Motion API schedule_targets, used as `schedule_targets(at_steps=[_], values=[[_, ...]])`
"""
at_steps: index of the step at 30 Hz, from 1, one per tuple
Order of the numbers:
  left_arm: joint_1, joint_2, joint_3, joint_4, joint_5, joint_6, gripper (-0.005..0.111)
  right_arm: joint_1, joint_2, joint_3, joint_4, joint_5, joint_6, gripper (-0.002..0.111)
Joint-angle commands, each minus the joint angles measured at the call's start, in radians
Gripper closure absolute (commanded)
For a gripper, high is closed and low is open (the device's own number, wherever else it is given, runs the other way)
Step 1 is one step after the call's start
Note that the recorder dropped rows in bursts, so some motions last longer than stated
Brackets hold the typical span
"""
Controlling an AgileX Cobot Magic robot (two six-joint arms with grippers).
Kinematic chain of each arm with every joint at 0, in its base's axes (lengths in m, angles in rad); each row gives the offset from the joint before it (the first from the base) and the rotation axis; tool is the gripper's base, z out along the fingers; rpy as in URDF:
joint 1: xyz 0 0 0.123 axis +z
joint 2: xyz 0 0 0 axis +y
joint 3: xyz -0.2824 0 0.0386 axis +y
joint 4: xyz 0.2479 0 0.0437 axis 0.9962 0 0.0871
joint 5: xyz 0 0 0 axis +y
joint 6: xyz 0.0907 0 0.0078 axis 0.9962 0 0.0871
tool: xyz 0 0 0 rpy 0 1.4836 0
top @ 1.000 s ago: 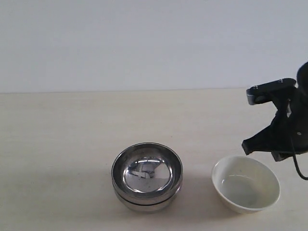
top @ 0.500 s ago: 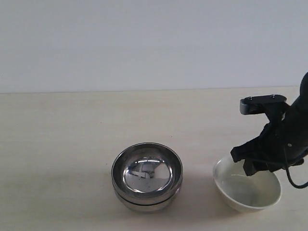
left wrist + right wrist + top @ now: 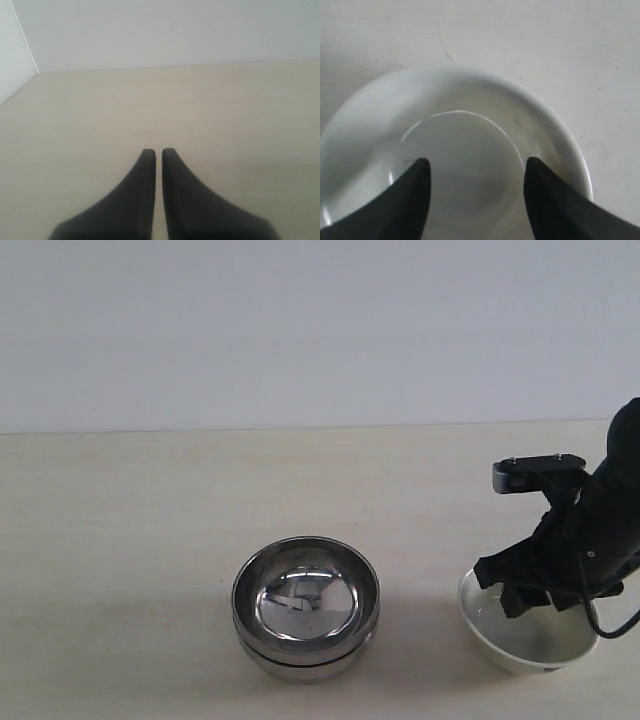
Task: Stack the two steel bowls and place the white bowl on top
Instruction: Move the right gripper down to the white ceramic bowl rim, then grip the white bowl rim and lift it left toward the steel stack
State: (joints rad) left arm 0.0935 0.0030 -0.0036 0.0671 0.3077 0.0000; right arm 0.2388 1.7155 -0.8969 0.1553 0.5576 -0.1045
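- Two steel bowls (image 3: 306, 605): already nested, one inside the other, nearest the exterior camera. Unmoved over the last second. First half of the task looks done.
- White bowl (image 3: 510, 645): on the table (image 3: 120, 540) to the right of the steel stack, apart from it, upright. It sits slightly farther from the stack than a second ago, probably nudged on contact.
- Right gripper (image 3: 535, 595): a second ago it hung above and beyond the white bowl. It has since come down, and its tips are now low inside the bowl.
- Right wrist view: right gripper (image 3: 476, 167) jaws about half open, both fingers over the inside of the white bowl (image 3: 470, 145), gripping nothing. Neither finger visibly straddles the rim.
- Reading: the approach is finished but the grasp is not yet made. One finger probably needs to go outside the wall before closing, or the bowl will only be pushed.
- Left gripper (image 3: 157, 152): jaws closed together, empty, over bare table. Its position relative to the stack cannot be told.
- Beyond the stack: plain wall (image 3: 320, 330), nothing else in view.
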Motion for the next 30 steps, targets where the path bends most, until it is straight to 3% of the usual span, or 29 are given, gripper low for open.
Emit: schedule_targets(at_steps=[1, 7, 14, 30], values=[[0.004, -0.003, 0.004, -0.005, 0.0, -0.008, 0.103, -0.01, -0.044, -0.023, 0.018, 0.018, -0.025, 0.058], [0.004, -0.003, 0.004, -0.005, 0.0, -0.008, 0.103, -0.01, -0.123, -0.069, -0.034, 0.066, -0.032, 0.058], [0.004, -0.003, 0.004, -0.005, 0.0, -0.008, 0.103, -0.01, -0.13, -0.056, -0.423, 0.156, 0.253, 0.058], [0.004, -0.003, 0.004, -0.005, 0.0, -0.008, 0.103, -0.01, 0.065, -0.011, -0.276, 0.063, 0.178, 0.058]])
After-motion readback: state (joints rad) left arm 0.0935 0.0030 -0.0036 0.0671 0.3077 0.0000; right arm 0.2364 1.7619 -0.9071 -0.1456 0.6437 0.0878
